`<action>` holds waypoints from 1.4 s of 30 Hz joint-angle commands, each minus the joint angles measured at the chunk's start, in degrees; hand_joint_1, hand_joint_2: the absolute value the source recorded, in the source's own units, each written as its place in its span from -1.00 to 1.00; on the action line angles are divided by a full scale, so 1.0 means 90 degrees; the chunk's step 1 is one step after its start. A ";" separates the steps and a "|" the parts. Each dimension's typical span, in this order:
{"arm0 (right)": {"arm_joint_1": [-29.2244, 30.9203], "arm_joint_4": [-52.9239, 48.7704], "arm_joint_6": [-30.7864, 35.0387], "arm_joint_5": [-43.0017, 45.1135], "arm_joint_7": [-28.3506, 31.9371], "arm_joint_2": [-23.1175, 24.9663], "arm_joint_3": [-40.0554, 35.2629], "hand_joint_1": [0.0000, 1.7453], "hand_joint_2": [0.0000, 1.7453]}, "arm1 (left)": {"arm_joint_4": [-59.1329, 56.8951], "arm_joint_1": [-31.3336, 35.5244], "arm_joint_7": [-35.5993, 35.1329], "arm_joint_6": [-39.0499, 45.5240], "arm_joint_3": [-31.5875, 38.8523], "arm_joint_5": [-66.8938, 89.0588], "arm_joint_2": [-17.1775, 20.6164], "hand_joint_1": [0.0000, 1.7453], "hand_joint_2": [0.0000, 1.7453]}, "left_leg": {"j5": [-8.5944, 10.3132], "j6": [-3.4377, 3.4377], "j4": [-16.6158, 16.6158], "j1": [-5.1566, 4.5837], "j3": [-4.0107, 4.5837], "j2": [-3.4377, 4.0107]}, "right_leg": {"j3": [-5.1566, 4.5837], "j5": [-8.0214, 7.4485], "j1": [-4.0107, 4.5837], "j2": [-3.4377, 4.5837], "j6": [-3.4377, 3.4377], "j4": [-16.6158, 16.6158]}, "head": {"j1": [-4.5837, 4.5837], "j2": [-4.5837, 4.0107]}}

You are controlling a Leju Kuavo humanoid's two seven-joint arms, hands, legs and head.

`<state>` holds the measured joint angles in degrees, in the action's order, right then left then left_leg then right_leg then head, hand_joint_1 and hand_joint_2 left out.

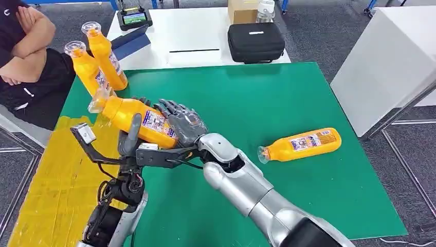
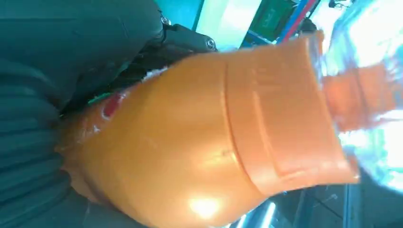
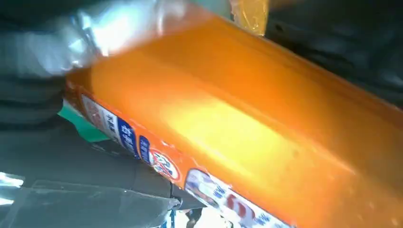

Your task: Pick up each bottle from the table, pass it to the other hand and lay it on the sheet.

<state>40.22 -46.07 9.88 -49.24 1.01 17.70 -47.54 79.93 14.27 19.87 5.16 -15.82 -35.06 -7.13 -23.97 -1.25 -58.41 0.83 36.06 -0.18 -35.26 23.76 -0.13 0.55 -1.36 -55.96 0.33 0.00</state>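
Bottle [image 1: 134,119] held by left hand.
Right hand [image 1: 181,123] open, left hand [image 1: 134,140] grips it, sheet [image 1: 56,170] at 7 o'clock.

Four orange bottles: one held [image 1: 134,119], one lying on the green mat [image 1: 301,143], two standing [image 1: 88,69] [image 1: 106,55]. One black case [image 1: 255,42], one cardboard box [image 1: 241,10], one tablet [image 1: 134,19].

Orange held bottle [image 1: 134,119] tilted, clear cap up-left, above green surface [image 1: 288,98] near yellow sheet [image 1: 51,175]; two bottles [image 1: 100,59] upright at far-left; fourth bottle [image 1: 303,143] lying on its side, right
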 commanded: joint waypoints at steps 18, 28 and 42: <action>-0.0274 0.0511 0.0546 -0.0249 0.0037 -0.0091 0.0507 -1.00 -1.00 | 0.0110 0.0328 0.0121 0.0009 0.0042 0.0056 -0.0083 1.00 1.00 | -0.0002 0.0002 0.0005 -0.0001 -0.0019 -0.0022 | 0.0027 0.0011 0.0001 -0.0027 0.0001 0.0003 | 0.0000 0.0000; -0.0363 0.0355 0.0572 -0.0369 0.0014 -0.0146 0.0622 -1.00 -1.00 | 0.0034 0.0373 0.0259 0.0214 0.0461 0.0218 -0.0009 1.00 1.00 | -0.0003 0.0002 0.0004 0.0000 -0.0021 -0.0016 | 0.0027 0.0009 0.0002 -0.0021 0.0001 0.0002 | 0.0000 0.0000; -0.0531 0.0014 0.0571 -0.0489 0.0071 -0.0339 0.0678 -1.00 -1.00 | -0.0127 0.0347 0.0304 0.0257 0.0917 0.0305 0.0082 1.00 1.00 | -0.0005 0.0002 0.0004 -0.0003 -0.0025 -0.0011 | 0.0030 0.0011 -0.0001 -0.0017 0.0001 -0.0001 | 0.0000 0.0000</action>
<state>34.97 -46.03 15.67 -53.64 1.40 16.59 -41.46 81.20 14.62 22.69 7.50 -9.73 -32.41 -7.06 -23.98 -1.25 -58.41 0.83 36.09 -0.19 -35.26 23.77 -0.13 0.54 -1.36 -55.97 0.33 0.00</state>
